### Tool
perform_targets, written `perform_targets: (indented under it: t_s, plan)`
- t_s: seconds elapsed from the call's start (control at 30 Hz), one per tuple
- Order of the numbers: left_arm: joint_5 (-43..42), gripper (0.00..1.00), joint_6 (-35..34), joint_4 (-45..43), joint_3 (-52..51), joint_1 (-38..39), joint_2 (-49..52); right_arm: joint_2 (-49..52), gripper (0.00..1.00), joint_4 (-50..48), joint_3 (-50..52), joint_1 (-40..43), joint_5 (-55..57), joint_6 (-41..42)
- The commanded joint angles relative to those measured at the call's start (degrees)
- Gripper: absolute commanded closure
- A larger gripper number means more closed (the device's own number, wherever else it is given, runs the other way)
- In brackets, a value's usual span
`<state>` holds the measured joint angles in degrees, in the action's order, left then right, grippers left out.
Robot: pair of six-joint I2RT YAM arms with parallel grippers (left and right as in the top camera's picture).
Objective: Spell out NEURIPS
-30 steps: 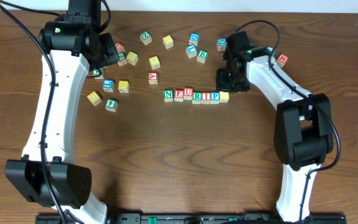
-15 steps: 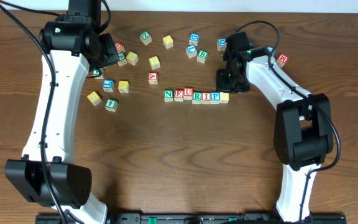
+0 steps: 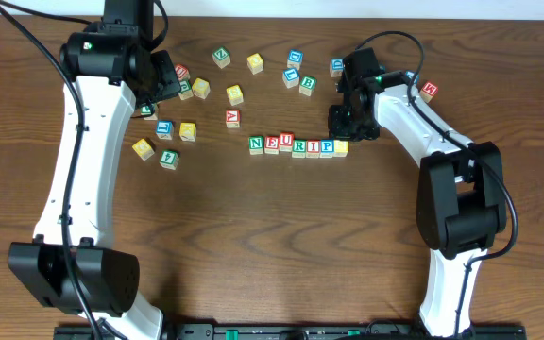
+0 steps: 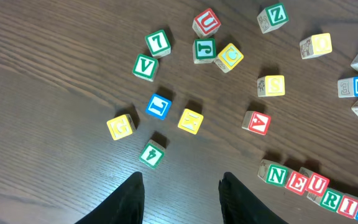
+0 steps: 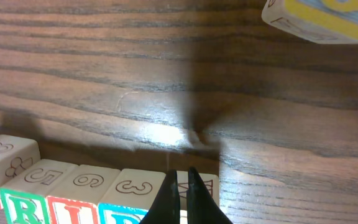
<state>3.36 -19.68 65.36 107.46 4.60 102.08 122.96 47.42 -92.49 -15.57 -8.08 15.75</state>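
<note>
Overhead: right end effector (image 3: 344,130) closed beside NEURIPS row (image 3: 296,145).

NEURIPS row (image 3: 297,145) sits approx. at ctr of table (image 3: 272,236), running 9 to 3 o'clock. Loose cubes (image 3: 234,93) scatter behind it from 10 to 1 o'clock; a cluster (image 3: 176,129) lies well apart at 9–10 o'clock, a red and a blue cube (image 3: 429,91) at 2 o'clock.

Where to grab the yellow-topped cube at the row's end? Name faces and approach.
Come from straight above and take the yellow-topped cube by its two faces parallel to the row: another side abuts the P cube, leaving no finger room there.
</note>
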Motion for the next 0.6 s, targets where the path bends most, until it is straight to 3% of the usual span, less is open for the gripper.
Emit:
perform_targets:
  t_s: [0.0, 0.57]
  plan:
    - [0.1, 0.60, -0.7, 0.1, -0.4, 0.0, 0.9, 0.9, 0.99, 0.2, 0.5, -0.5, 0.4, -1.7]
    - [0.1, 0.61, -0.7, 0.2, -0.4, 0.0, 0.9, 0.9, 0.99, 0.0, 0.5, -0.7, 0.2, -3.2]
